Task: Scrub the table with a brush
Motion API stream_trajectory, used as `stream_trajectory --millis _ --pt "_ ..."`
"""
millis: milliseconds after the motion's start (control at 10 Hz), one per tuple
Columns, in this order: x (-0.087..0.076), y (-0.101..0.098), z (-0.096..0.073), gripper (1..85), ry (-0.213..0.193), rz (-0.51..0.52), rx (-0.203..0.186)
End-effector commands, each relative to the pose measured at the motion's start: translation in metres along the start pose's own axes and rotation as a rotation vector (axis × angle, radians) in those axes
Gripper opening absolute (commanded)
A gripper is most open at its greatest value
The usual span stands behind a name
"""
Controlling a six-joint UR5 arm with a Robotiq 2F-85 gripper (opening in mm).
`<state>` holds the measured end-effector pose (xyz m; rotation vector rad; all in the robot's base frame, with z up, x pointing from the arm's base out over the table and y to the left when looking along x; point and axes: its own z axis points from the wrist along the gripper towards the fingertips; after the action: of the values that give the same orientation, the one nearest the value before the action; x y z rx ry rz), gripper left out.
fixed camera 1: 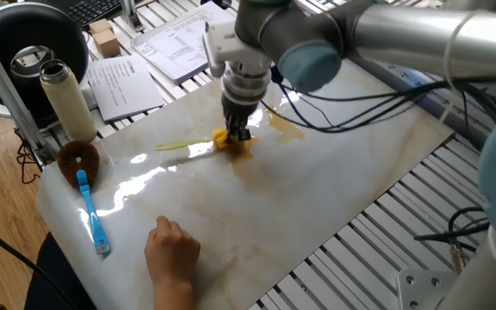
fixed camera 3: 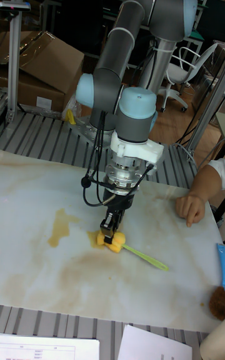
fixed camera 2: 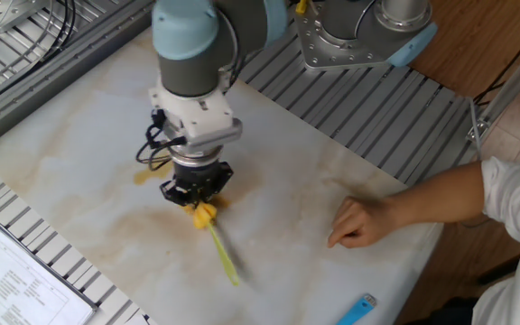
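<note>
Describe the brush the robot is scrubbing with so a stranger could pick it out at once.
Start at the white marble-look table and find the gripper pressing down near its middle, beside an orange-brown stain. Clamped in it is the brush, with a chunky yellow head and a thin yellow-green stick handle. The blue-handled brush lies loose at the table's end.

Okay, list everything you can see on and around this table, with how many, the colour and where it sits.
table: 1, white marble-look, orange-brown stains, centre
brush: 1, yellow head, yellow-green handle, on stain
blue-handled brush: 1, brown round head, table corner
bottle: 1, cream, beside that corner
papers: several, white, off the slab's far side
cardboard boxes: brown, background
person's hand: 1, resting on table edge
gripper: 1, dark, shut on brush head
</note>
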<state>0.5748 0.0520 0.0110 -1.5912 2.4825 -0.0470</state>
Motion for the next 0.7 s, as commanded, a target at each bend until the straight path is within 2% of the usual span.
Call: stream_trajectory --millis 0,300,400,500,600 --pt "0.009 0.045 -0.006 1.3 -0.011 0.090 -0.012" --pt "0.024 0.069 -0.035 1.3 0.035 0.166 -0.017" --pt "0.026 0.067 -0.036 1.3 0.033 0.164 -0.007" --pt "0.026 0.056 -0.030 1.3 0.017 0.122 0.003" --pt "0.028 0.038 -0.021 1.3 -0.003 0.048 -0.003"
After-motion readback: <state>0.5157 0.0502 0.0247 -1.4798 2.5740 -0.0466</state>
